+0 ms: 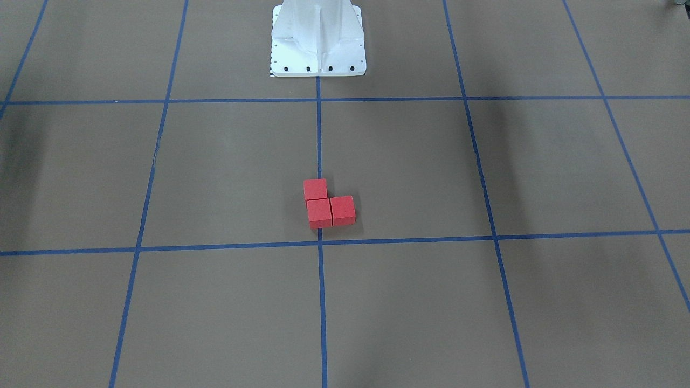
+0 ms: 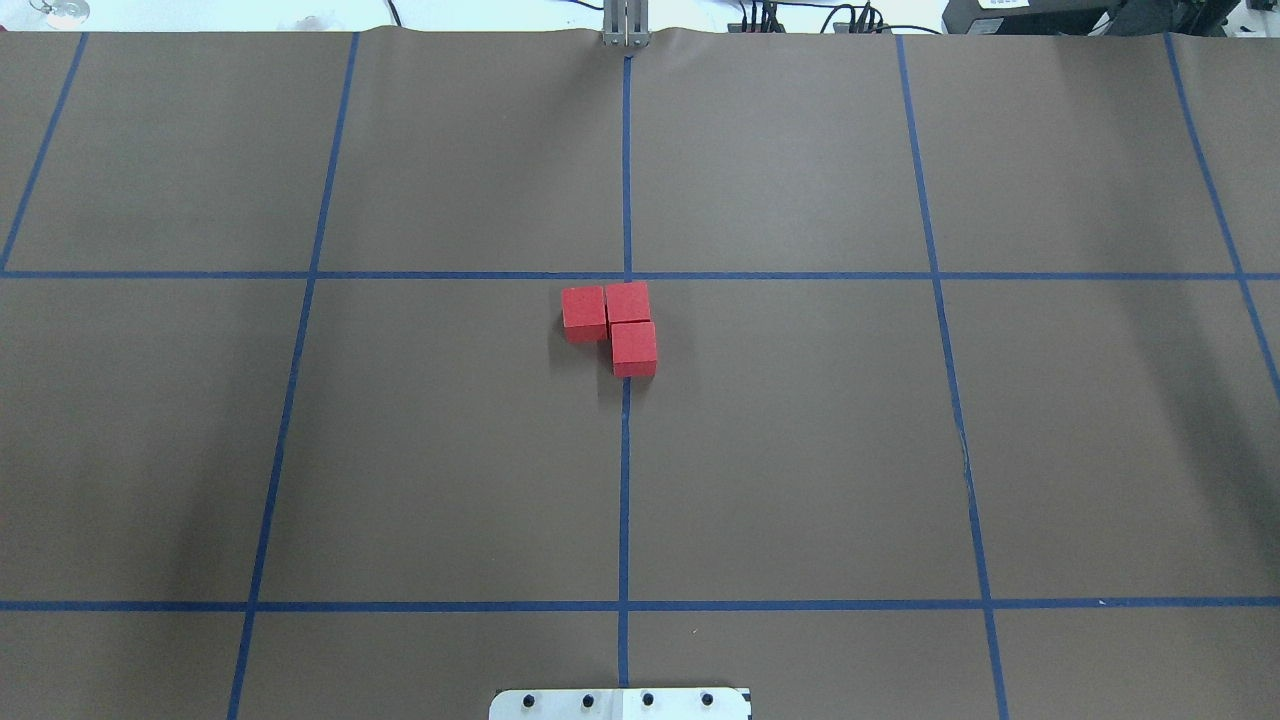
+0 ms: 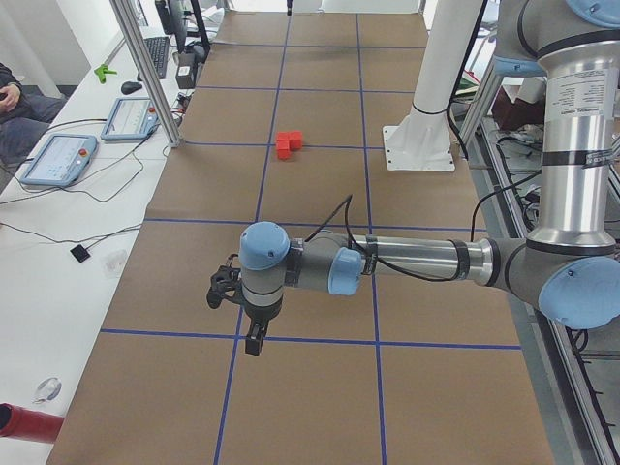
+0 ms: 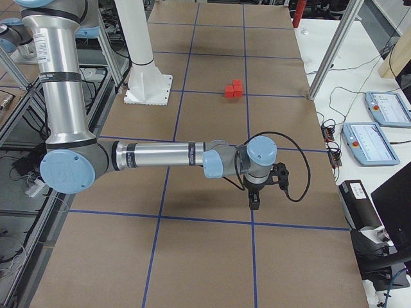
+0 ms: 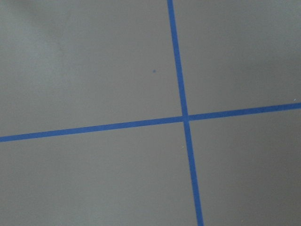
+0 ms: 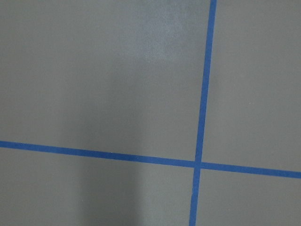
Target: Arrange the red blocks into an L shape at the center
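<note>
Front-facing view: three red blocks (image 1: 319,213) sit pressed together in an L on the brown surface (image 1: 215,172). Two lie along the middle blue tape line and the third touches the corner block on the view's right, all just on the robot's side of the center crossing (image 1: 320,242). The white base plate (image 1: 318,69) stands at the top. Overhead view: the same red blocks (image 2: 628,303) lie just below the center crossing (image 2: 627,275), with the odd block on the robot's left; the base plate (image 2: 620,704) shows at the bottom edge. Left side view: the near arm reaches out high over the surface with the left hand (image 3: 253,341) pointing down above a blue line, well apart from the red blocks (image 3: 289,144). From this angle I cannot tell whether its fingers are spread or pressed together. Two touchscreen pendants (image 3: 60,160) lie beside the surface. Right side view: the right hand (image 4: 254,203) hangs downward, likewise far from the red blocks (image 4: 234,90), its state not readable. Left wrist view: only brown surface and a tape crossing (image 5: 185,117). Right wrist view: another tape crossing (image 6: 197,164).
</note>
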{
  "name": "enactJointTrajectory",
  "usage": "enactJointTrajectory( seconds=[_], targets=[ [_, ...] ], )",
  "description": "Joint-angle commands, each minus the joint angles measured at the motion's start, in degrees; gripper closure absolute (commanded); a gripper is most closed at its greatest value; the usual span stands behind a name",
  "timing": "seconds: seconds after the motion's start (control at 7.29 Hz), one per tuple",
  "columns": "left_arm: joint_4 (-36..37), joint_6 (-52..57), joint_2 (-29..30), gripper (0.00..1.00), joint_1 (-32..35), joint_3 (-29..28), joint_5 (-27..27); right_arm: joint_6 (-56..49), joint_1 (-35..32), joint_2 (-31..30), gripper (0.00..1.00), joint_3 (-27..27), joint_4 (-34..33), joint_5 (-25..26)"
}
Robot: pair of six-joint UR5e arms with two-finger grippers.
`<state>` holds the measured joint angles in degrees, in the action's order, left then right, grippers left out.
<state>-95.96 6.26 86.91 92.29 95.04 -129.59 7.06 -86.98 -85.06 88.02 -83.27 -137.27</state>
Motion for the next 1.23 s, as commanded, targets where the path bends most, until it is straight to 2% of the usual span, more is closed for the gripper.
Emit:
enactJointTrajectory(
  seconds=[0.0, 0.14, 1.1],
  targets=[
    [-0.54, -2.28, 0.36, 0.0, 0.08, 0.67, -0.31, 0.06, -1.79, -3.52, 0.01, 2.84, -0.4, -0.72],
    [-0.46, -9.1, 0.28, 0.0, 0.0, 2.76, -2.31, 0.23, -1.79, -4.23, 0.01, 3.64, -0.4, -0.72],
    [-0.63, -10.13, -0.25, 0.0, -2.03, 2.43, -3.21, 0.67, -1.88, -3.54, 0.01, 3.74, -0.93, -0.46]
  ],
)
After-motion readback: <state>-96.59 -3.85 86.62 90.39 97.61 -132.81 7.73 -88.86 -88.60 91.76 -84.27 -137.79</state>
